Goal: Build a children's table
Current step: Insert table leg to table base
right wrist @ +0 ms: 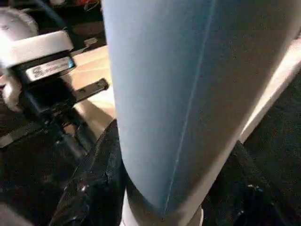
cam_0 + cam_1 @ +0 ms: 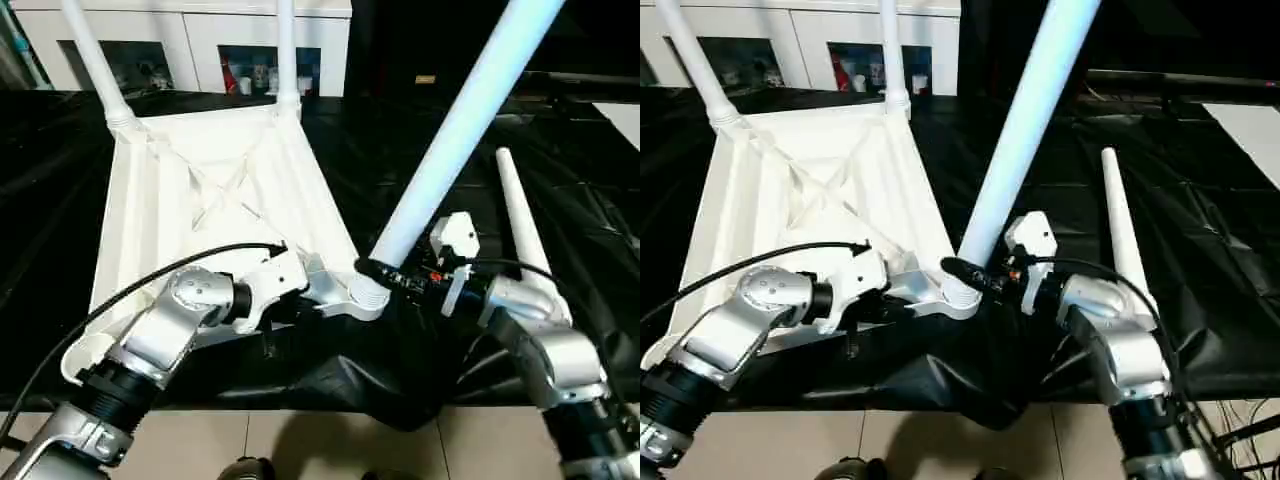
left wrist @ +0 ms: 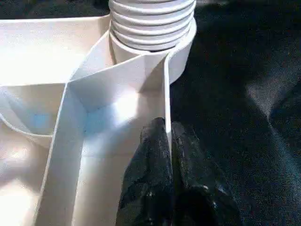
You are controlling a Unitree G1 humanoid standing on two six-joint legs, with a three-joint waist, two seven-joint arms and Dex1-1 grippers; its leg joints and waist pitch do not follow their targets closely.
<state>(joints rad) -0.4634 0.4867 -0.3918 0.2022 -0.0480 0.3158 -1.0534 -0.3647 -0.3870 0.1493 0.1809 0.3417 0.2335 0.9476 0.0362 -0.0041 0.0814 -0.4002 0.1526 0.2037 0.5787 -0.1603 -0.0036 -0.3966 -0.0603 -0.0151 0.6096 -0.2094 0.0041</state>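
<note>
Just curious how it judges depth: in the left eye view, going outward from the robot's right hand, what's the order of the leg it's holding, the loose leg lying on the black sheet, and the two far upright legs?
1. Held leg, in the right hand.
2. Loose leg, just beyond, right side.
3. Far upright legs, at the tabletop's back corners.

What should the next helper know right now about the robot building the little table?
Left claw: shut, pinching a thin rib of the upside-down tabletop near its front corner socket.
Right claw: shut on the third leg, near its base.
Where things are: the tabletop lies underside up on the black sheet. Two far legs stand in their corner sockets. The third leg sits in the front socket, leaning. The fourth leg lies loose on the sheet, beside the right arm.
Done: two legs in.
Left: finish seating the third leg, fit the fourth, probably turn the table upright.
</note>
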